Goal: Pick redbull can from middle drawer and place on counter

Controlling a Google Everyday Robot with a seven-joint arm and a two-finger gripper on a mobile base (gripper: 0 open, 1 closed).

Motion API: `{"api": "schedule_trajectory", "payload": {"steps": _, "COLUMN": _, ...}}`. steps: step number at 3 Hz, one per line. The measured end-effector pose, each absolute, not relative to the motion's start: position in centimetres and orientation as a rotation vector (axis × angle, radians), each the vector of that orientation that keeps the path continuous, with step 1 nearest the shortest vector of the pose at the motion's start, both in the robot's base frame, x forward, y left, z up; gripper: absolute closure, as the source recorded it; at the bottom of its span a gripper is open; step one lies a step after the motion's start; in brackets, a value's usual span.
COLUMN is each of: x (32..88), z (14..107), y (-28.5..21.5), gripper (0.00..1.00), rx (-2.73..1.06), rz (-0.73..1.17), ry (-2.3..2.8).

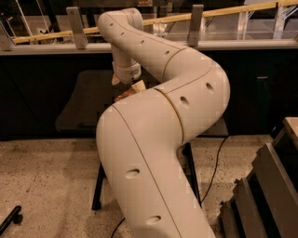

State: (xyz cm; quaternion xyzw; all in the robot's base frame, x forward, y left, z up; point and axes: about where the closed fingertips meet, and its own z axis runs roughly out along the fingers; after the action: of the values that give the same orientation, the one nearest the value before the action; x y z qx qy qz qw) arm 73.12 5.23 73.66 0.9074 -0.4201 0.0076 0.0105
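My arm filled most of the view, a thick cream limb that rose from the bottom edge, bent at the right and reached back to the upper left. At its far end my gripper hung pointing down over a dark surface, just below the cream wrist. The upper curve of my own arm covered the lower part of the gripper, so I could not tell how far open my jaws were, or whether they held anything.

Just under the gripper, at the edge of my arm, a small red-orange patch showed: the redbull can, as far as I could make out. Most of it was hidden, and I could not tell whether it touched the gripper or stood on the surface.

The surface stood on black legs over a speckled pale floor. A thin black cable ran down across the floor to the right of the legs. Behind ran a pale ledge with a wooden rail above it. At the lower right stood a stepped grey unit.
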Motion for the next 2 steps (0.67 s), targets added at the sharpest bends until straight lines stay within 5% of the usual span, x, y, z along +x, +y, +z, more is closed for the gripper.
{"api": "schedule_trajectory", "payload": {"steps": 2, "x": 73.9, "z": 75.8, "y": 5.4, "gripper": 0.0, "rx": 2.858, "rz": 0.101, "ry": -1.318}}
